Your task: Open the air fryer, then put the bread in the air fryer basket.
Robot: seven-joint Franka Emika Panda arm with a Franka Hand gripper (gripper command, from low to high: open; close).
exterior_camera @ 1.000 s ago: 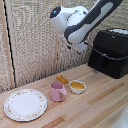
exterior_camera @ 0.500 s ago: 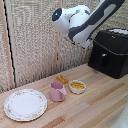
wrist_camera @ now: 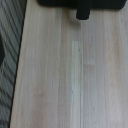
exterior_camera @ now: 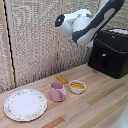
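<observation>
As the arm (exterior_camera: 92,25) swung right toward the fryer (exterior_camera: 111,51), its handle (wrist_camera: 83,10) entered the wrist view. The drawer stayed shut. The gripper stayed open.

wooden table (exterior_camera: 95,102), air fryer (exterior_camera: 111,52), plate (exterior_camera: 25,104), mug (exterior_camera: 56,91), bowl (exterior_camera: 77,86), bread (exterior_camera: 62,79)

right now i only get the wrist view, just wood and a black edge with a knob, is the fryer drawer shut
Observer: yes, the drawer sits flush in the fryer, and nothing is on the handle.
Operator: where's the bread
Observer: the bread lies on the table, toward the exterior view's left of the fryer, just behind a pink mug.
Operator: anything else near it
Observer: a white bowl of yellow food sits beside it, and a plate lies further to the exterior view's left.
</observation>
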